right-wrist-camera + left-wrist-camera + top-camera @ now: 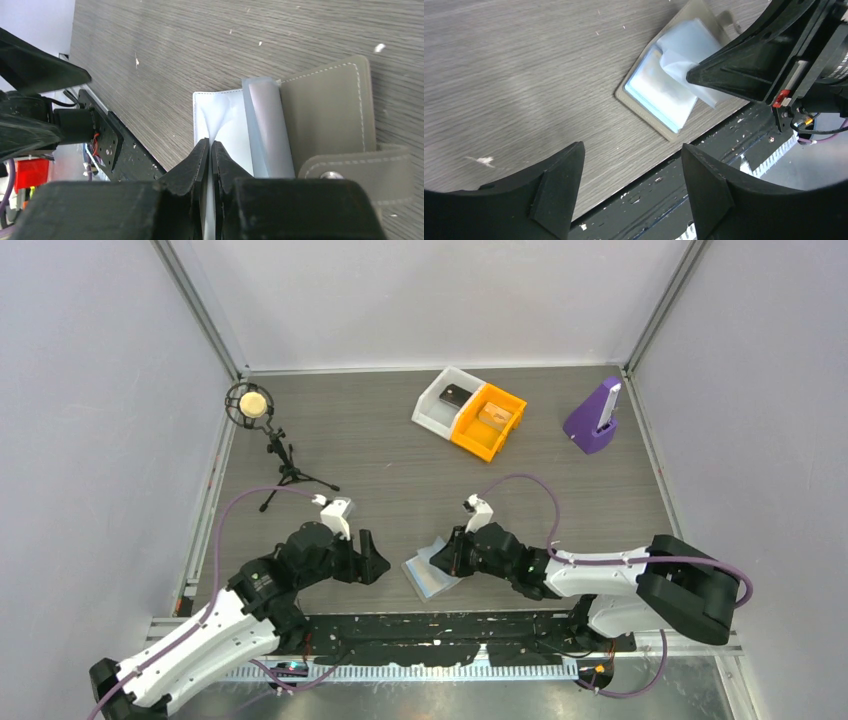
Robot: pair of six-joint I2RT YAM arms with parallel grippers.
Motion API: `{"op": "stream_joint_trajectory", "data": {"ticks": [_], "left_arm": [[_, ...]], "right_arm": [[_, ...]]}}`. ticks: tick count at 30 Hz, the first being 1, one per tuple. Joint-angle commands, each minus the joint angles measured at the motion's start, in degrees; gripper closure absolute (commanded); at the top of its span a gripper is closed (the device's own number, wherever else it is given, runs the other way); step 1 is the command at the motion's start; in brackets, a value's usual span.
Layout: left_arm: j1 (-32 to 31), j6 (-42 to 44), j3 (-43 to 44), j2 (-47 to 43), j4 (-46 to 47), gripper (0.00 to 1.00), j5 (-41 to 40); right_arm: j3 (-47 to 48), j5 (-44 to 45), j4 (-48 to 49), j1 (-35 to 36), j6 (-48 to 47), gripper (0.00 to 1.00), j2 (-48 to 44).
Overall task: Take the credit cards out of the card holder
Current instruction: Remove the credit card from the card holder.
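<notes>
Card holder [430, 576] lay open, right hand [210, 146] pinching its inner leaf [224, 122], left hand [631, 151] spread, no card yet out.

No legible text, brand or number in any view.
card holder [325, 115], right at the tips of the right gripper [210, 148]: nothing readable on the stitched outer flap, the snap tab or the pale inner panels.
red patch [778, 99] on the right wrist body, up and to the right of the left gripper [632, 147]: too small and blurred to tell whether it carries print.
</notes>
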Motion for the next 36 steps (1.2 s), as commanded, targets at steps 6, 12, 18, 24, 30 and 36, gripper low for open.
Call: {"op": "stream_joint_trajectory", "data": {"ticks": [6, 12, 18, 24, 30, 36], "left_arm": [[0.15, -3.04, -3.6, 11.14, 22.34, 0.51, 7.6], [0.2, -3.33, -2.51, 19.66, 27.92, 0.67, 9.0], [0.2, -4.31, -2.97, 23.88, 31.73, 0.72, 9.6], [0.19, -5.81, -3.8, 28.26, 37.36, 0.75, 10.85], [0.14, -6.87, -3.35, 33.73, 39.72, 0.78, 12.24], [-0.36, -7.63, -3.6, 36.68, 42.48, 0.8, 13.39]], "right_arm": [[-5.56, -3.66, 11.0, -4.06, 5.03, 0.83, -2.9], [-7.08, -6.67, 15.93, -5.91, 7.75, 0.88, -1.23], [-7.51, -10.61, 22.7, -6.72, 10.71, 0.94, 2.02], [-8.1, -12.41, 28.09, -6.73, 13.45, 0.95, 5.64], [-9.32, -12.79, 32.26, -6.72, 15.19, 0.95, 7.86], [-9.84, -12.93, 34.95, -7.1, 15.82, 0.91, 9.6]]}}
